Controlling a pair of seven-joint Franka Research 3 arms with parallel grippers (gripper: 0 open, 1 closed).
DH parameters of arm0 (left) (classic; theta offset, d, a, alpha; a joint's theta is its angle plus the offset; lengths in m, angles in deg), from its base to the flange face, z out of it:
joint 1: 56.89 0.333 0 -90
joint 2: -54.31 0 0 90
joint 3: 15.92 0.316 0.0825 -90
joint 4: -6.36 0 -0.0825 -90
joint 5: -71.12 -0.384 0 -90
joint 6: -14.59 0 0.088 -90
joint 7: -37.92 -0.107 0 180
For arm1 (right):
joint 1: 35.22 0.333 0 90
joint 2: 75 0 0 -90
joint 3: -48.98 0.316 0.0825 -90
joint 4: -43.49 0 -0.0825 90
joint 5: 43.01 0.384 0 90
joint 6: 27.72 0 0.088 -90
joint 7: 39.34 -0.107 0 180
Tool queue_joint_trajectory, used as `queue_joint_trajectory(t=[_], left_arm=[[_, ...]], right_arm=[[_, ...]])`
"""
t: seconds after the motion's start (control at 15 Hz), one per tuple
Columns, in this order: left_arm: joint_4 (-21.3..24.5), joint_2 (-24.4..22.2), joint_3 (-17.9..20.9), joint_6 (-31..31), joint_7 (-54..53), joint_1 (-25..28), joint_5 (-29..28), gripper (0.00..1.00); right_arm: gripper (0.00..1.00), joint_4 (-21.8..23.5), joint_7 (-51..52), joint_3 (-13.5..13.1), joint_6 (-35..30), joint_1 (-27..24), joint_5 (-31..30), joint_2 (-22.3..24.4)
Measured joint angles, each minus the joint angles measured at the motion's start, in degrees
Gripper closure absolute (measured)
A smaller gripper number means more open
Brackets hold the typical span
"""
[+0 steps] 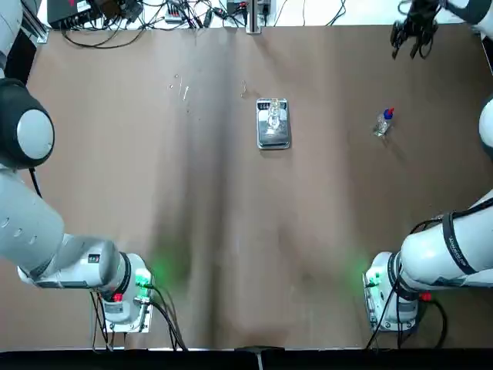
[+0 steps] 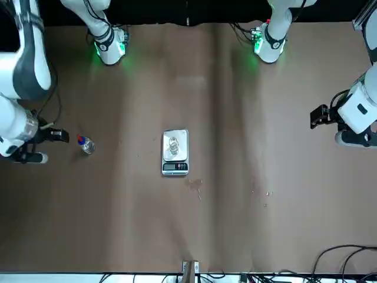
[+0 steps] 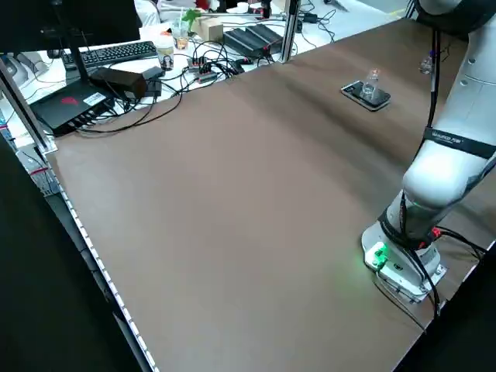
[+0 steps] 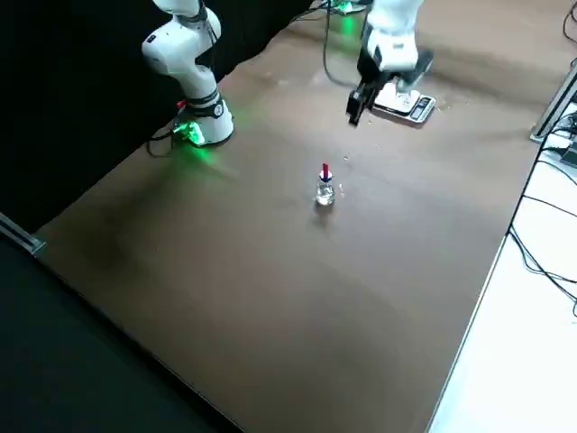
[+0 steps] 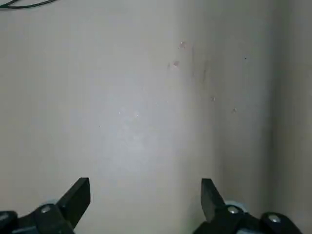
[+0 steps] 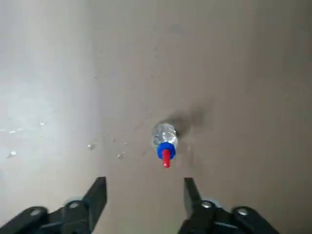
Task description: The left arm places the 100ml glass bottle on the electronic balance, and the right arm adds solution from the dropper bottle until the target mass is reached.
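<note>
The 100ml glass bottle (image 1: 273, 116) stands upright on the steel plate of the electronic balance (image 1: 273, 137) at mid-table, and both show in the front view too: the bottle (image 2: 173, 145) and the balance (image 2: 175, 167). The dropper bottle (image 1: 384, 122), blue collar and red tip, stands alone on the robot's right. My right gripper (image 6: 145, 192) hangs open high above the dropper bottle (image 6: 165, 139), nothing between its fingers. It appears near the far right edge in the top view (image 1: 412, 35). My left gripper (image 5: 146, 195) is open over bare table on the robot's left, well away from the balance.
Small specks or droplets (image 1: 183, 91) dot the brown table left of the balance. Cables and electronics (image 1: 154, 11) lie along the far edge. The arm bases (image 1: 127, 297) (image 1: 389, 289) sit at the near edge.
</note>
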Motion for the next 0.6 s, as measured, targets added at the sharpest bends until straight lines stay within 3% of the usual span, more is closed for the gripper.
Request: queue_joint_trajectory(t=[0.07, 0.27, 0.6], left_arm=[[0.00, 0.00, 0.00, 0.00, 0.00, 0.00, 0.00, 0.00], [0.01, 0.00, 0.00, 0.00, 0.00, 0.00, 0.00, 0.00], [0.01, 0.00, 0.00, 0.00, 0.00, -0.01, 0.00, 0.00]], right_arm=[[0.26, -1.82, 0.00, 0.04, -0.91, 0.65, 0.53, 0.55], [0.08, -4.72, 0.00, 0.06, -1.91, 1.28, 2.58, 3.10], [0.00, -5.03, 0.25, 0.04, -5.55, 2.19, 3.18, 8.01]])
